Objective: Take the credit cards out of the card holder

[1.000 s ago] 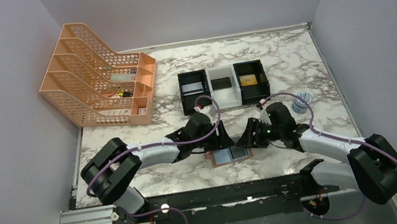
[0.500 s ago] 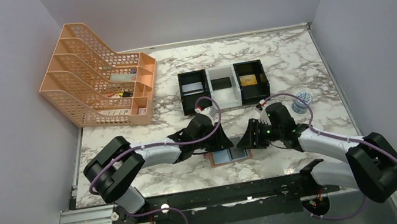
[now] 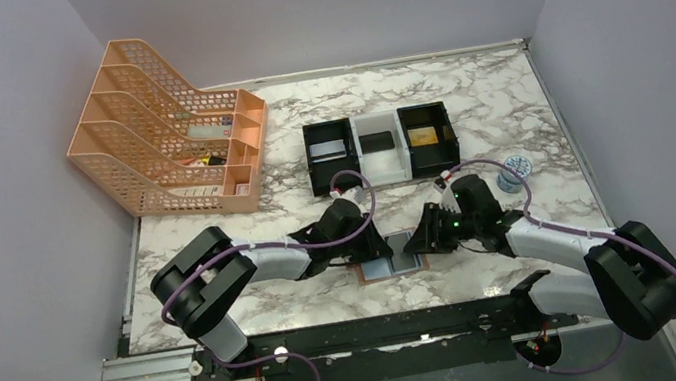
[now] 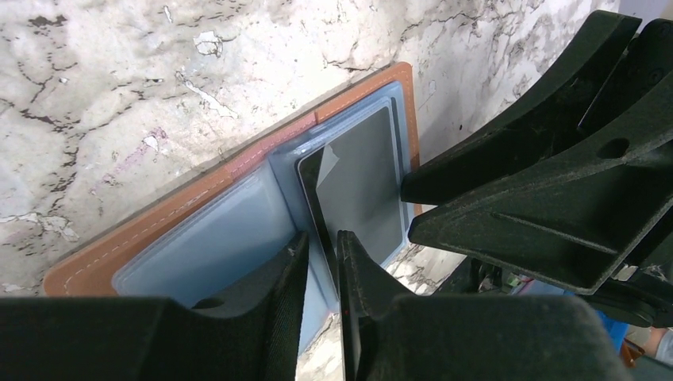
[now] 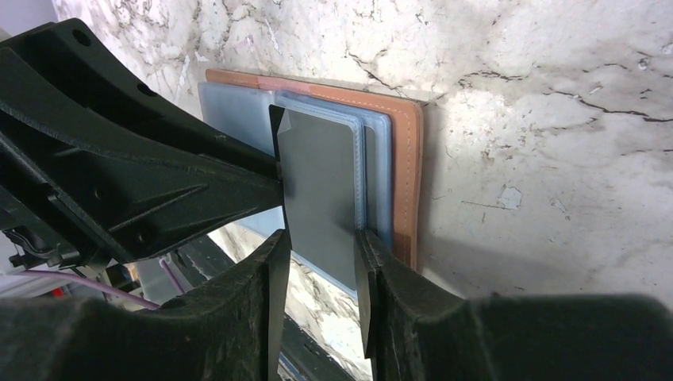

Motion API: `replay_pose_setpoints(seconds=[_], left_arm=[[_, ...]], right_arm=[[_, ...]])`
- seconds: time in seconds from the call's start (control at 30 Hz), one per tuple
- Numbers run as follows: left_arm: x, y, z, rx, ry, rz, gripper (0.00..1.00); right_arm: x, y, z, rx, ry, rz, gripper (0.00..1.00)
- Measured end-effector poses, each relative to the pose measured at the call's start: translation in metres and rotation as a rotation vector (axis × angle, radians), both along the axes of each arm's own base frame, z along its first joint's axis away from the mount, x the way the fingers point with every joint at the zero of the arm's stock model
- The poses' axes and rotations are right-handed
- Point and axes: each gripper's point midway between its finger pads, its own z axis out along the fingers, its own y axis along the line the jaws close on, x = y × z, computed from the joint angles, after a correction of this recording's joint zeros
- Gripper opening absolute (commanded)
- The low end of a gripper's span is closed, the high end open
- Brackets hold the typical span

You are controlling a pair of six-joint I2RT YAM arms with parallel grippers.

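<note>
Clutter sits well back on the marble surface point(image 3: 503, 105): an orange mesh file rack point(image 3: 163, 126) at the far left, and three box trays point(image 3: 384, 175) side by side in the middle, black, white, black. Something gold lies in the right one. A small blue-and-white round thing point(image 3: 513, 167) lies off to the right. What the rack holds is too small to make out.

From above, both arms crowd over the card holder point(image 3: 373, 268) near the front edge and leave most of its right half in view. It lies open and flat, lining up, its spread running left to right.

A dark grey card point(image 5: 317, 190) rests on the right half, its long axis along the fold, near to far, with its left edge looking raised.

The left gripper point(image 4: 321, 242) has its fingers nearly together, and the card's raised edge runs into the gap. I cannot tell whether it pinches. The right gripper point(image 5: 321, 238) stands with its fingers at either long edge of the card's near end. I cannot tell whether they press.
</note>
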Motion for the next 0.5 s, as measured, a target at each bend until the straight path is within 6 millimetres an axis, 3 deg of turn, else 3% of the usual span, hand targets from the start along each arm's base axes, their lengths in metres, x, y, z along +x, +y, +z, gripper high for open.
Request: replay_pose_setpoints(seconds=[0.5], left_arm=[[0.0011, 0.0009, 0.0006, -0.033, -0.012, 0.018, 0.01]], right_arm=[[0.0000, 0.0025, -0.0017, -0.002, 0.016, 0.021, 0.31]])
